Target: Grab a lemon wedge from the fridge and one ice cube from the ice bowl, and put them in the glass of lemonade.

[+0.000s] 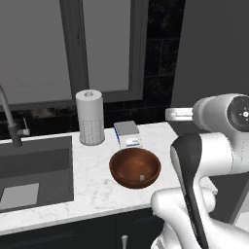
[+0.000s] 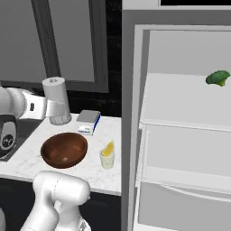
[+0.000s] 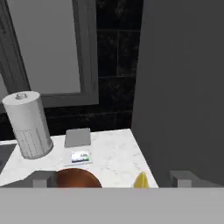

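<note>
The reddish-brown ice bowl [image 1: 135, 168] sits on the marble counter with a tiny pale ice cube [image 1: 141, 178] on its bottom. To its right, by the fridge, stands the small glass of lemonade [image 2: 107, 160]. The yellow lemon wedge [image 2: 108, 148] is in the glass, its tip above the rim. The grey fridge [image 2: 131, 67] is open and shows pale shelves. My gripper [image 3: 112, 179] hangs open above the counter, over the gap between bowl [image 3: 78, 178] and wedge [image 3: 141, 180], with nothing between its fingers [image 3: 40, 178].
A white perforated paper-towel cylinder [image 1: 90, 116] and a small grey box [image 1: 127, 134] stand behind the bowl. A sink [image 1: 34, 170] with a faucet lies to the left. A green broccoli [image 2: 218, 77] rests on the upper fridge shelf. A window is behind the counter.
</note>
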